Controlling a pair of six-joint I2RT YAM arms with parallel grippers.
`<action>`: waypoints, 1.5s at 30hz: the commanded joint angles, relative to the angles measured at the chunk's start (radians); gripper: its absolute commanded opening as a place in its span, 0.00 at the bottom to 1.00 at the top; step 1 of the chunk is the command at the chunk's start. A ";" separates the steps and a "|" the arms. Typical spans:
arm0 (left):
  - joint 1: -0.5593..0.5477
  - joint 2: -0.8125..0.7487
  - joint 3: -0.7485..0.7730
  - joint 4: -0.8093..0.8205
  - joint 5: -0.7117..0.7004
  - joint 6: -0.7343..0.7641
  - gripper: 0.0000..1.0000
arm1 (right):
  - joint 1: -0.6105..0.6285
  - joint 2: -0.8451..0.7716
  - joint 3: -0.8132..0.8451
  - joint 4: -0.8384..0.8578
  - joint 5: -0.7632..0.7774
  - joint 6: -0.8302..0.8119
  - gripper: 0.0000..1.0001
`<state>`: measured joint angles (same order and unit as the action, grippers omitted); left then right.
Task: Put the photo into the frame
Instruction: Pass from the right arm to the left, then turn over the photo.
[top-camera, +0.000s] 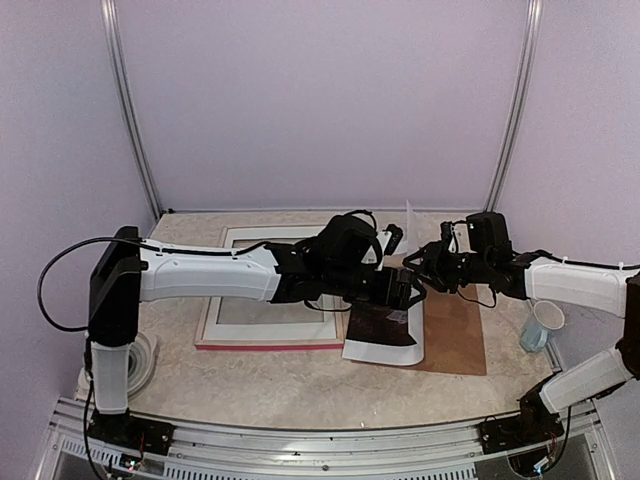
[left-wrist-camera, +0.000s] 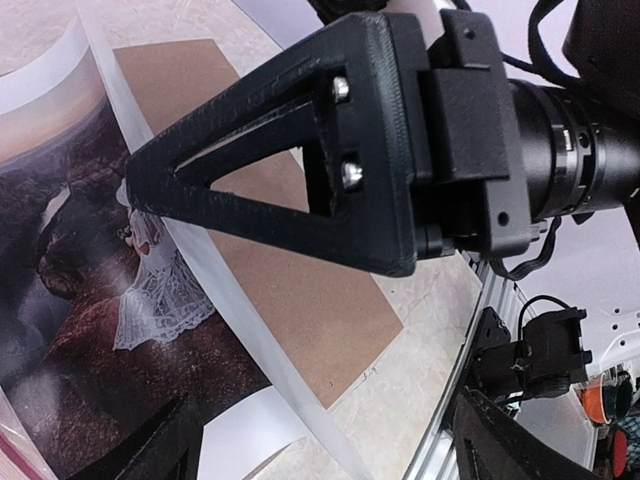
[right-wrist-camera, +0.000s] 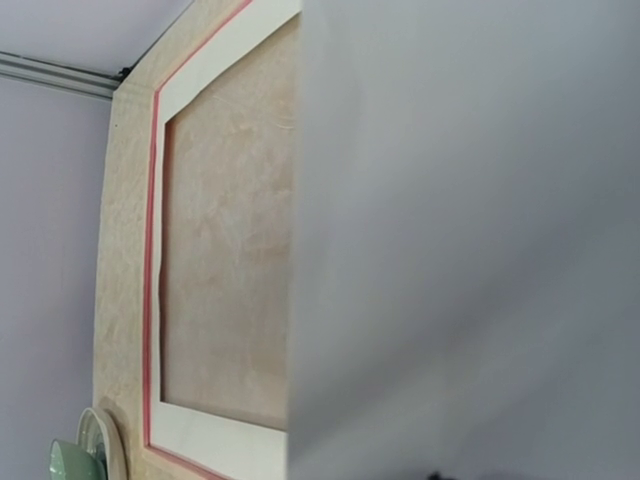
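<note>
- On the left of the table (top-camera: 300, 385), the frame (top-camera: 270, 345) lay flat, pale-faced with a pink-red outer edge.
- Just beside it, the photo (top-camera: 383, 328), dark reddish-brown with a white border, lay partly over a brown backing board (top-camera: 455, 335).
- Above the photo, the left gripper (top-camera: 402, 292) hung with its fingers wide apart, gripping nothing.
- The left wrist view showed the print's small white figure.
- Farther right, the right gripper (top-camera: 432, 265) had its fingers hidden, so its grip could not be told.
- A pale sheet (right-wrist-camera: 470, 240) filled half of the right wrist view.
</note>
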<state>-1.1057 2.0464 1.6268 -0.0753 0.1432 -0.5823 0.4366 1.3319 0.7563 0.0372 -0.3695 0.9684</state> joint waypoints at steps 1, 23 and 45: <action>0.006 0.056 0.049 -0.021 0.019 -0.017 0.84 | 0.010 -0.005 -0.011 0.009 0.009 -0.005 0.45; 0.005 0.200 0.187 -0.101 0.005 -0.053 0.03 | 0.010 -0.029 -0.049 0.001 0.031 -0.018 0.48; 0.119 -0.008 0.196 -0.130 -0.041 -0.076 0.01 | -0.086 -0.242 0.103 -0.153 0.048 -0.042 0.97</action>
<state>-1.0111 2.1162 1.7947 -0.2111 0.1135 -0.6533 0.3679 1.1393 0.8284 -0.0708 -0.3393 0.9344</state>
